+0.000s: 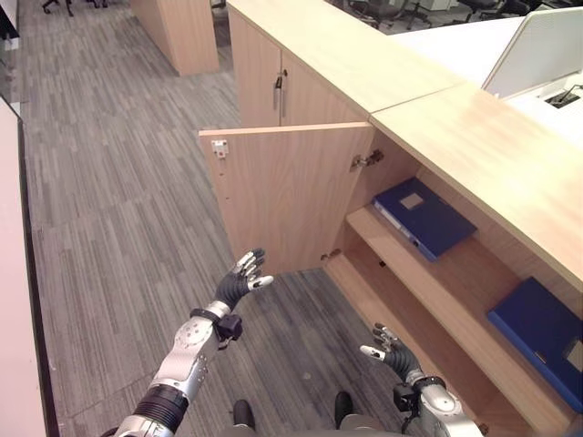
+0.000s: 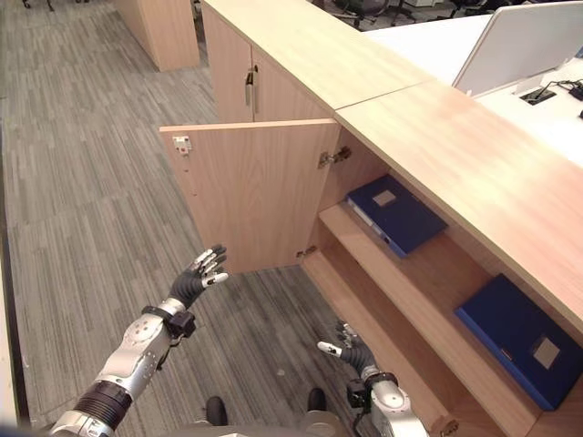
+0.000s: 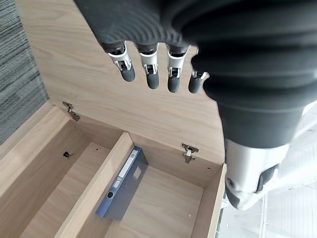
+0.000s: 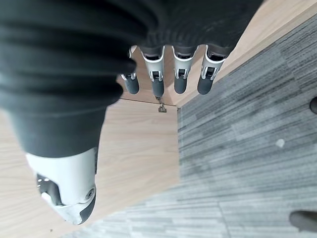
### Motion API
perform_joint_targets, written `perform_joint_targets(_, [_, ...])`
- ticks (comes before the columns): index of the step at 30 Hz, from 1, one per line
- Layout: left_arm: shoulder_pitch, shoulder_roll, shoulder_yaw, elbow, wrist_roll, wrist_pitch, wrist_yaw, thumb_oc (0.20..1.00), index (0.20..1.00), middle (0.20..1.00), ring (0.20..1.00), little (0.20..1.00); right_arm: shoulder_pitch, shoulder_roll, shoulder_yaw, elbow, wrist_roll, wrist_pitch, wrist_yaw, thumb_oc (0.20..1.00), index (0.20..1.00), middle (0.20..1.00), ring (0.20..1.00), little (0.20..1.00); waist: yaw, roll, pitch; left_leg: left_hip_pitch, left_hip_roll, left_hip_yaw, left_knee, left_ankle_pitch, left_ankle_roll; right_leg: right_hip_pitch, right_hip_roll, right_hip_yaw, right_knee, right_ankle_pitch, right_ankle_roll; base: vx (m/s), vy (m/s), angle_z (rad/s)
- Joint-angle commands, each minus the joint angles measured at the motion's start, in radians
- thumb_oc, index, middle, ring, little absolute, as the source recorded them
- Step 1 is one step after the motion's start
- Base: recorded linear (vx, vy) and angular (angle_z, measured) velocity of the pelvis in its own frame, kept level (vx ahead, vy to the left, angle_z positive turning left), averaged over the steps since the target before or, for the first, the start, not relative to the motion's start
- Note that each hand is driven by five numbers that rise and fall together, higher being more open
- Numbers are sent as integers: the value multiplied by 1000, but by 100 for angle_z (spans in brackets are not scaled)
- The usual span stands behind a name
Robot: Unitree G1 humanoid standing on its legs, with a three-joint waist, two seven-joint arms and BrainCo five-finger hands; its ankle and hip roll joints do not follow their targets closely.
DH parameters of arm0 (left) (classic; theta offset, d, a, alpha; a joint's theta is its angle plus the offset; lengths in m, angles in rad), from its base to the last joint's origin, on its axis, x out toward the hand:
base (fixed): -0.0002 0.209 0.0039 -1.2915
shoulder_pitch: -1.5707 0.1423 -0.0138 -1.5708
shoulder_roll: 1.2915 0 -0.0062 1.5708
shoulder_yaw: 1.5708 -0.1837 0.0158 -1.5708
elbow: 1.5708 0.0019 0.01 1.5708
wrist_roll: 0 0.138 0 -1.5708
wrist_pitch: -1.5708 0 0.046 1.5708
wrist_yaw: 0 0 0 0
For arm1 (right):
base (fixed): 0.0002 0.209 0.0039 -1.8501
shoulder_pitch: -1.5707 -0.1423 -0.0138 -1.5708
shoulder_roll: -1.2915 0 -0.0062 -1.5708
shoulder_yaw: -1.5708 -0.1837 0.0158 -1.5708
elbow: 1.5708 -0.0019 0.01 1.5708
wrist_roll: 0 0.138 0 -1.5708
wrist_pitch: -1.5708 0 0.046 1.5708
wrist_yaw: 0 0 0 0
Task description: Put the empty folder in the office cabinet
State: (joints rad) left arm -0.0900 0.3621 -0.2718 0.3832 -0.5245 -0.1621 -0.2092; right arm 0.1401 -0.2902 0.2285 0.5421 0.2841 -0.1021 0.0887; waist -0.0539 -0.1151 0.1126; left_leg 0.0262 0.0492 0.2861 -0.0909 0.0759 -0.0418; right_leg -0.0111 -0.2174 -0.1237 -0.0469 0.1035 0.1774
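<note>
**Before the open cabinet: both hands empty, folders on the shelf**

Near the foot of the open door, the left hand (image 1: 242, 279) was raised over the carpet, fingers (image 3: 150, 72) straight and slightly spread, holding nothing. It sat just short of the cabinet door (image 1: 290, 193) and was not touching it. The right hand (image 1: 390, 352) hung low on the right, near the cabinet's bottom edge, fingers (image 4: 180, 74) extended and relaxed, thumb out to the side, also empty. The two hands were well apart.

The door stood swung out toward the left, its inner face toward the robot, with a lock plate (image 1: 219, 147) at its upper far corner and a hinge (image 1: 368, 160) on the cabinet side. Inside the office cabinet (image 2: 383, 273), a blue folder (image 1: 422, 217) lay flat on the shelf at the far end, label patch up. A second blue folder (image 1: 541, 335) lay flat on the same shelf, nearer and further right, apart from the first. Which of them was the empty one could not be told. The lower compartment (image 3: 74, 188) below the shelf showed bare wood.

Beyond the open door, further along the cabinet run, a closed door carried a metal handle (image 1: 278, 91). Grey striped carpet (image 1: 118, 228) covered the floor to the left.
</note>
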Motion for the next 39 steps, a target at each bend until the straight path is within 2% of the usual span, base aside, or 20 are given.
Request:
perform_joint_targets(1, [-20, 3, 30, -35, 21, -42, -6, 1000, 1000, 1000, 1000, 1000, -27, 27, -38, -36, -7, -29, 3, 1000, 1000, 1000, 1000, 1000, 21, 4, -7, 54, -35, -108, 21, -147, 37, -62, -26, -16, 91, -6, 71, 0, 0, 0])
perform_joint_targets(7, [-43, 9, 149, 83, 43, -62, 83, 1000, 1000, 1000, 1000, 1000, -9, 24, -49, -16, -10, -22, 4, 1000, 1000, 1000, 1000, 1000, 19, 10, -28, 70, -35, -105, 20, -150, 34, -49, -28, -19, 93, -11, 68, 19, 7, 0])
perform_joint_targets(13, [-97, 38, 201, 157, 34, -74, 122, 1000, 1000, 1000, 1000, 1000, -10, 23, -52, -11, -7, -22, -1, 1000, 1000, 1000, 1000, 1000, 7, 11, -36, 77, -35, -96, 20, -152, 33, -50, -28, -14, 96, -8, 68, 12, 10, 0])
perform_joint_targets(17, [-209, 129, 251, 313, 23, -83, 173, 1000, 1000, 1000, 1000, 1000, -18, 8, -38, -22, 5, -26, -5, 1000, 1000, 1000, 1000, 1000, -19, 7, -36, 83, -33, -75, 19, -154, 31, -66, -19, 10, 102, 5, 73, 39, 34, -3])
perform_joint_targets(23, [-314, 188, 257, 396, 10, -91, 208, 1000, 1000, 1000, 1000, 1000, -36, -1, -12, -24, 14, -35, -7, 1000, 1000, 1000, 1000, 1000, -37, -3, -26, 71, -32, -58, 27, -156, 30, -86, -16, 33, 104, 20, 82, -1, 10, -18])
perform_joint_targets(24, [-346, 191, 264, 400, -13, -95, 220, 1000, 1000, 1000, 1000, 1000, -43, 0, -1, -21, 20, -42, -11, 1000, 1000, 1000, 1000, 1000, -41, -3, -16, 67, -28, -53, 33, -161, 34, -106, -11, 38, 146, 9, 82, -7, 14, -15])
perform_joint_targets(26, [-348, 171, 269, 365, -28, -107, 232, 1000, 1000, 1000, 1000, 1000, -47, 4, 5, -19, 20, -44, -17, 1000, 1000, 1000, 1000, 1000, -40, 2, 3, 71, -17, -41, 44, -164, 38, -142, -10, 30, 242, 19, 84, 3, 38, -26])
perform_joint_targets(27, [-333, 135, 263, 305, -27, -118, 241, 1000, 1000, 1000, 1000, 1000, -54, 12, 0, -9, 18, -43, -22, 1000, 1000, 1000, 1000, 1000, -40, 19, 25, 86, 2, -30, 49, -165, 35, -178, -6, 8, 345, 25, 84, 4, 41, -34])
perform_joint_targets(28, [-332, 133, 264, 302, -26, -117, 242, 1000, 1000, 1000, 1000, 1000, -55, 11, 0, -9, 18, -44, -22, 1000, 1000, 1000, 1000, 1000, -39, 20, 25, 86, 2, -29, 49, -166, 35, -180, -6, 10, 350, 23, 84, 51, 44, -28])
perform_joint_targets(30, [-282, 62, 241, 228, -17, -125, 243, 1000, 1000, 1000, 1000, 1000, -53, 25, -10, 6, 15, -41, -31, 1000, 1000, 1000, 1000, 1000, -37, 35, 34, 112, 12, -31, 47, -175, 29, -203, -6, -14, 393, 14, 84, 147, 36, -1])
perform_joint_targets(33, [-223, -17, 183, 143, -12, -122, 215, 1000, 1000, 1000, 1000, 1000, -38, 31, -44, 8, 25, -39, -43, 1000, 1000, 1000, 1000, 1000, -51, 39, 44, 141, -12, -67, 37, -192, 27, -217, 24, -8, 282, -29, 73, 268, 5, 43])
perform_joint_targets(34, [-192, -41, 146, 106, -14, -110, 194, 1000, 1000, 1000, 1000, 1000, -26, 27, -58, 2, 30, -38, -47, 1000, 1000, 1000, 1000, 1000, -62, 42, 44, 155, -14, -104, 36, -205, 16, -236, 28, 19, 180, -17, 69, 330, -100, 69])
perform_joint_targets(35, [-175, -51, 131, 101, -6, -104, 183, 1000, 1000, 1000, 1000, 1000, -23, 25, -61, 7, 30, -36, -48, 1000, 1000, 1000, 1000, 1000, -73, 49, 42, 165, -10, -122, 36, -216, 12, -246, 32, 31, 148, 2, 71, 402, -137, 80])
perform_joint_targets(37, [-128, -73, 109, 105, -3, -90, 145, 1000, 1000, 1000, 1000, 1000, -2, 20, -68, 17, 31, -37, -42, 1000, 1000, 1000, 1000, 1000, -76, 43, 19, 185, -27, -161, 51, -245, 6, -204, 31, 54, 106, 21, 62, 373, -192, 117])
perform_joint_targets(38, [-100, -95, 105, 113, -23, -77, 138, 1000, 1000, 1000, 1000, 1000, 10, 4, -84, 28, 43, -40, -43, 1000, 1000, 1000, 1000, 1000, -81, 63, -1, 197, 5, -200, 72, -250, -13, -181, 50, 61, 130, 2, 41, 349, -280, 111])
perform_joint_targets(39, [-93, -94, 103, 118, -25, -73, 133, 1000, 1000, 1000, 1000, 1000, 11, -3, -86, 31, 46, -43, -42, 1000, 1000, 1000, 1000, 1000, -86, 72, -6, 198, 21, -211, 84, -251, -26, -173, 55, 49, 137, -11, 30, 351, -311, 77])
